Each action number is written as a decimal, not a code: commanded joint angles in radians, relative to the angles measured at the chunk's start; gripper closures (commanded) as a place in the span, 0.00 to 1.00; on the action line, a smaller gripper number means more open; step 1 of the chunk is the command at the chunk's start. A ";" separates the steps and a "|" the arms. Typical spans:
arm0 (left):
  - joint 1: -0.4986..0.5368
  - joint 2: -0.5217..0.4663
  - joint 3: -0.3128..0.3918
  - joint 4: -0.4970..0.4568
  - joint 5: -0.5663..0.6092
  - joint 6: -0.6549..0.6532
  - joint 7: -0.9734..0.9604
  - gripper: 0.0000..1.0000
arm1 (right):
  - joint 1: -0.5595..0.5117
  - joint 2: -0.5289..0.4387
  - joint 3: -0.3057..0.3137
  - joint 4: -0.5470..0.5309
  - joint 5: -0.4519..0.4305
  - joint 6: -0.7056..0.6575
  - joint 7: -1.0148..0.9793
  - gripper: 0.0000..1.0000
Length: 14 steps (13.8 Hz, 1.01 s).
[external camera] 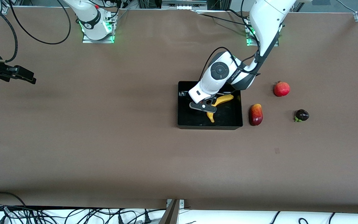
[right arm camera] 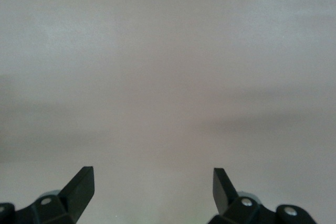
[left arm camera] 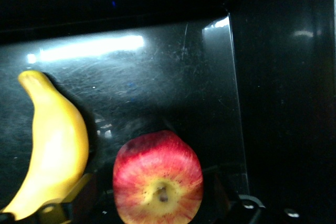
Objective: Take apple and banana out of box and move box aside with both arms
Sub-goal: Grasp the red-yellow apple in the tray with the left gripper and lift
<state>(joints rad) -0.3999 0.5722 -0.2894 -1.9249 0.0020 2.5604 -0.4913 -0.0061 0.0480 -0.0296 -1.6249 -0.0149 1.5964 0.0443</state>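
The left gripper point(external camera: 204, 107) sits low inside the black box point(external camera: 185, 119), just right of the frame's centre. In its wrist view the apple point(left arm camera: 158, 178) fills the space between the fingers, but they do not clench it yet. The banana point(external camera: 222, 100) lies in the box just beside the apple (both on the glossy floor). The right gripper point(right arm camera: 153, 188) waits at the far left edge, fingers spread apart over bare desk point(external camera: 104, 140).

Count on the surface point(external camera: 104, 140): one black box point(external camera: 210, 126), one banana point(external camera: 225, 99), one apple point(left arm camera: 157, 178), one mango point(external camera: 256, 114), one pomegranate point(external camera: 281, 89), one dark purple fruit point(external camera: 301, 115). Two arms.
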 commanded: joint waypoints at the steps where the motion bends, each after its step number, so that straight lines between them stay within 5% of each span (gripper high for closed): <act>1: -0.019 0.017 0.024 0.027 0.042 0.006 0.008 0.86 | -0.009 0.007 0.007 0.020 0.004 -0.019 -0.011 0.00; 2: -0.019 0.015 0.026 0.029 0.064 0.004 0.023 1.00 | -0.009 0.007 0.007 0.020 0.004 -0.021 -0.014 0.00; 6: 0.001 -0.058 0.026 0.021 0.070 -0.024 0.025 1.00 | -0.009 0.007 0.007 0.020 0.006 -0.023 -0.014 0.00; 8: 0.059 -0.161 0.024 0.018 0.072 -0.183 0.052 1.00 | -0.009 0.007 0.007 0.020 0.004 -0.023 -0.014 0.00; 10: 0.131 -0.257 0.021 -0.012 0.072 -0.296 0.161 1.00 | -0.009 0.007 0.007 0.020 0.006 -0.023 -0.011 0.00; 14: 0.307 -0.373 0.021 -0.150 0.070 -0.305 0.487 1.00 | -0.009 0.007 0.007 0.020 0.006 -0.023 -0.011 0.00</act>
<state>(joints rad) -0.1703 0.2588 -0.2588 -1.9714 0.0551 2.2369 -0.1484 -0.0061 0.0481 -0.0296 -1.6249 -0.0149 1.5924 0.0443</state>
